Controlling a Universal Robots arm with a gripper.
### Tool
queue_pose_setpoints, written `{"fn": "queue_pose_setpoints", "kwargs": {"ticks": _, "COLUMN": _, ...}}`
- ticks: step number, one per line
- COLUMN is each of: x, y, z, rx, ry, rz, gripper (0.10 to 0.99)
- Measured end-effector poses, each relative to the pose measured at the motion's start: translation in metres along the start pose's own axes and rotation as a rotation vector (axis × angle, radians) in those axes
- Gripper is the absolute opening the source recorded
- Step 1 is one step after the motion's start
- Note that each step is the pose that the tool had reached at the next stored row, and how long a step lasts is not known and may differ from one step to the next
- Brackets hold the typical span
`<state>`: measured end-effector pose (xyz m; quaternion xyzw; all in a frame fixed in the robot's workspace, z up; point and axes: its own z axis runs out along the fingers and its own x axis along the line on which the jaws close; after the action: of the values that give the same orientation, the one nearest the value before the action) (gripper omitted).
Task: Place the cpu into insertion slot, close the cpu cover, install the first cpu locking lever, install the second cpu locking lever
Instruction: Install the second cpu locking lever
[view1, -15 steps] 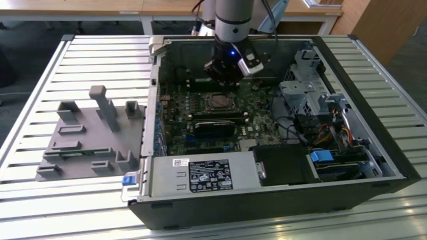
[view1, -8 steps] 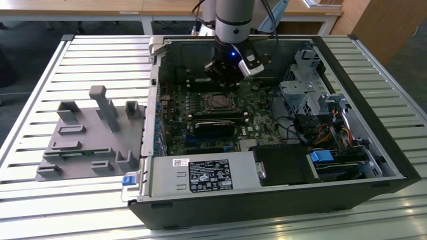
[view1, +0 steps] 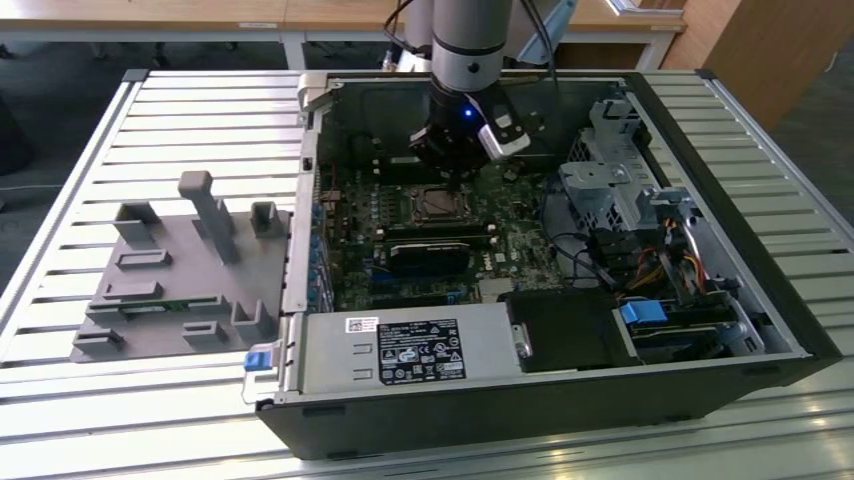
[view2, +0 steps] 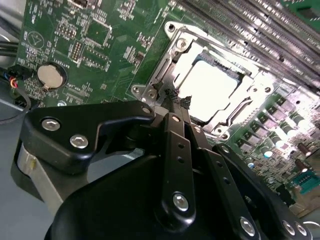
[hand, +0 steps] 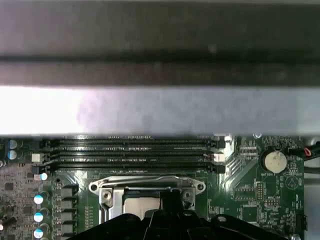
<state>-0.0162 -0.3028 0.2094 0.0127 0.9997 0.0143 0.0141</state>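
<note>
There, the cpu (view2: 207, 92) lay flat in its slot (view2: 172, 60); the arm hung straight down, claw (view2: 175, 102) pinched narrow at the cover (view2: 165, 75) edge.

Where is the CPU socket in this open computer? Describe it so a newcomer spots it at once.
Start at the open computer case on the slatted table and find the green motherboard inside. Near its middle, just below the gripper in the exterior view, sits the cpu socket. It is the one small square with a silver metal frame around a pale chip, unlike the long black memory slots beside it.
</note>
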Motion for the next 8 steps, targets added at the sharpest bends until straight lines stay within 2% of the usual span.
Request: {"fn": "queue_pose_setpoints", "kwargs": {"ticks": 8, "x": -0.0002, "y": -0.0073, "z": -0.0003, "rx": 0.0, "ry": -0.0001, "rz": 0.0, "gripper": 0.106}}
